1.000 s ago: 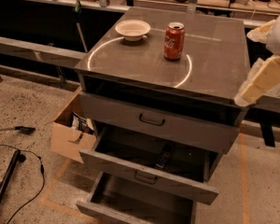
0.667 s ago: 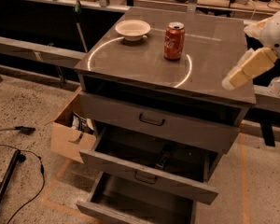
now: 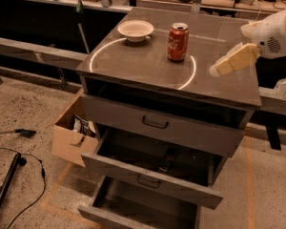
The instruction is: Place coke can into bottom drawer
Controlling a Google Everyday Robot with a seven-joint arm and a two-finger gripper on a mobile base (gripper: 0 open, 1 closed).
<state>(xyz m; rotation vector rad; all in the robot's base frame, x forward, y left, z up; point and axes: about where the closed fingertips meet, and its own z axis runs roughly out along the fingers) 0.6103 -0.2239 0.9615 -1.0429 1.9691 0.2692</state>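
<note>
Judging the step in hand: reach and grasp of the coke can, not yet made.

- Can stands upright on the table, near the middle, untouched.
- End effector hovers over the table's right side, apart from the can, which lies at about its 10 o'clock. It is released. Nothing visible in it.
- White bowl sits between 9 and 10 o'clock of the can, apart from it, so it should not hinder an approach from 3 o'clock.

To do well: come in level from 3 o'clock, centre on the can's mid-height and grip squarely, since a glancing touch could tip it.

Bottom drawer stands open, low at 6 o'clock. Middle drawer is also open and overhangs its rear, so the front part is likely the safer target.
</note>
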